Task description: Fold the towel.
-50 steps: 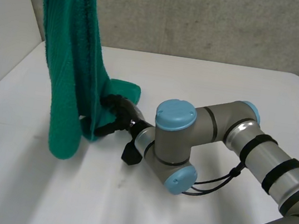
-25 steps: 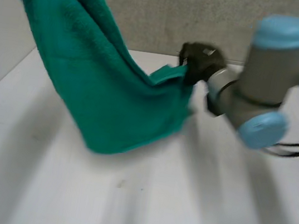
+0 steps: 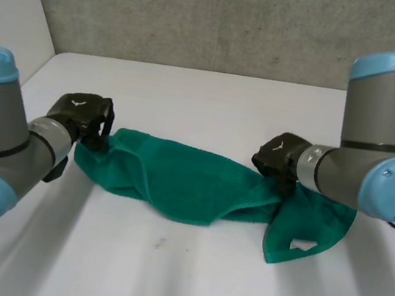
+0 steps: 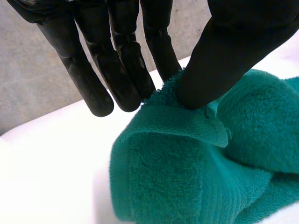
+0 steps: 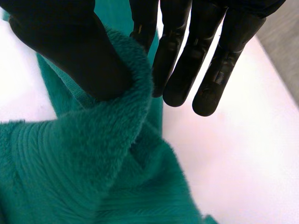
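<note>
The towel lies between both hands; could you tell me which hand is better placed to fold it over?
Probably the left hand: it pinches the towel at its end, while the right hand pinches short of its end, with a loose flap lying beyond it.

- Work surface in front of me: a white table (image 3: 184, 287), matte, with a rounded far right corner.
- Behind the table's far edge: a grey wall (image 3: 202, 15), rough and mottled like bare concrete, with a few small dark pits.
- To my left: a smooth, paler panel (image 3: 10, 8) meets the grey wall along a slanting seam.
- One small dark speck (image 3: 160, 244) near the tabletop's middle.
- Light: soft and even; the tabletop reads bright.
</note>
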